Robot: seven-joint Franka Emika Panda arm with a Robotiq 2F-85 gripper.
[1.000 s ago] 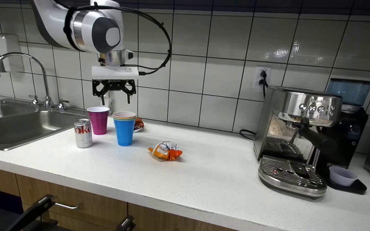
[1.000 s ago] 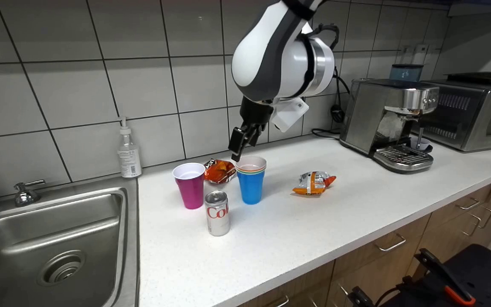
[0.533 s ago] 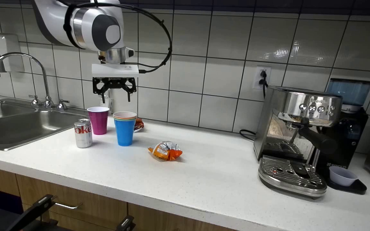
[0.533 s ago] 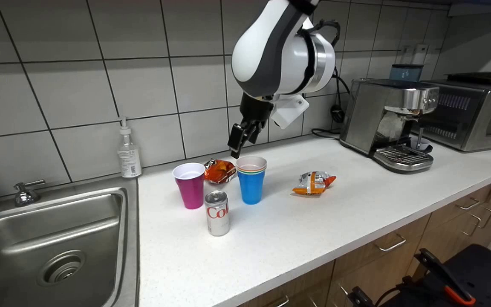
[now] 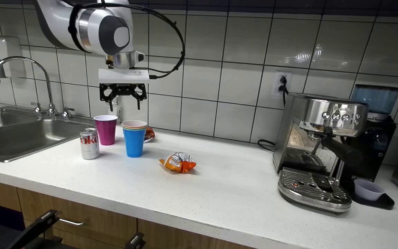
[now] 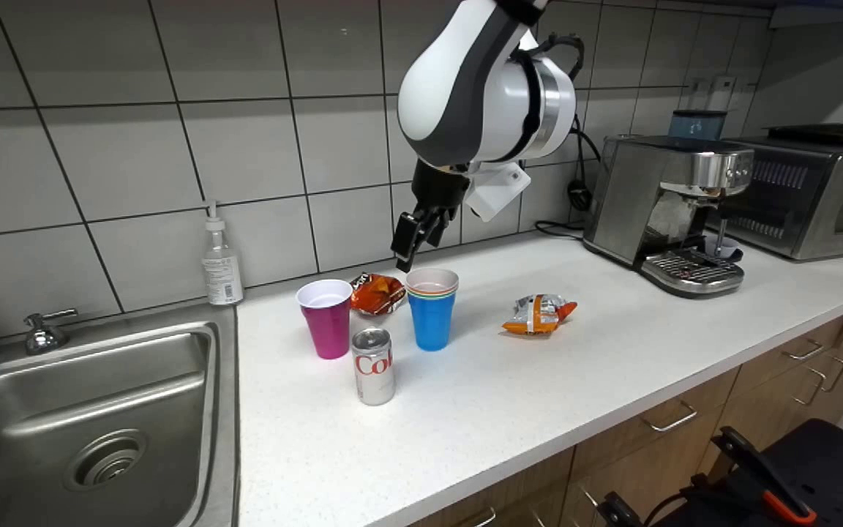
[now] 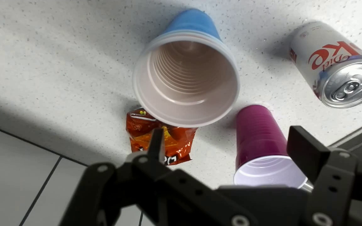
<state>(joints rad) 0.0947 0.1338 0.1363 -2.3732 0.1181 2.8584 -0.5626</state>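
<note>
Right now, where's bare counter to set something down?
Free: counter between orange packet and espresso machine; also from Coke can to front edge. Crowded: blue cup stack, purple cup, Coke can and red packet bunched together, open gripper above.

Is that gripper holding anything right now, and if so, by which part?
Nothing is held: the open gripper hangs higher than the blue cup stack and magenta cup, touching neither.

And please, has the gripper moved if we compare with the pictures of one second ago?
Yes, slightly upward: in both exterior views the gripper sits a little higher against the wall tiles than it did then.
</note>
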